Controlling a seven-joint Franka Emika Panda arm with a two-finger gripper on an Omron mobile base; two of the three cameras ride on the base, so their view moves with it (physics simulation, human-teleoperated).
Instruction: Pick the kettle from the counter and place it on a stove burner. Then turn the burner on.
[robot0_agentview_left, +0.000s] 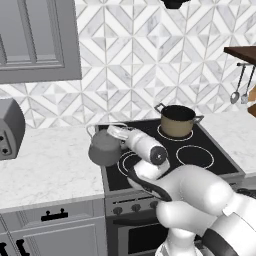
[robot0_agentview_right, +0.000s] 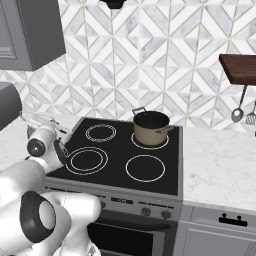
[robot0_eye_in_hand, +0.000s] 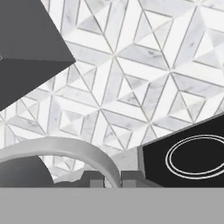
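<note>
The dark grey kettle (robot0_agentview_left: 104, 149) hangs by its thin arched handle (robot0_agentview_left: 107, 125) over the seam between the white counter (robot0_agentview_left: 50, 165) and the black cooktop. My gripper (robot0_agentview_left: 116, 131) is shut on that handle. In the hand view the handle (robot0_eye_in_hand: 83, 151) arcs down between my fingertips (robot0_eye_in_hand: 92, 178), and the gripper (robot0_eye_in_hand: 109, 178) sits just right of the kettle's round body (robot0_eye_in_hand: 19, 173). The wide double-ring stove burner (robot0_agentview_right: 86, 160) lies front left on the cooktop, just right of the kettle, partly behind my arm (robot0_agentview_left: 150, 150).
A tan two-handled pot (robot0_agentview_left: 177, 120) stands on the back right circle. The front right circle (robot0_agentview_right: 145, 168) is bare. A toaster (robot0_agentview_left: 10, 129) sits far left under a grey cabinet (robot0_agentview_left: 40, 40). Knobs (robot0_agentview_right: 145, 211) line the stove front. Utensils hang under a shelf (robot0_agentview_right: 240, 67).
</note>
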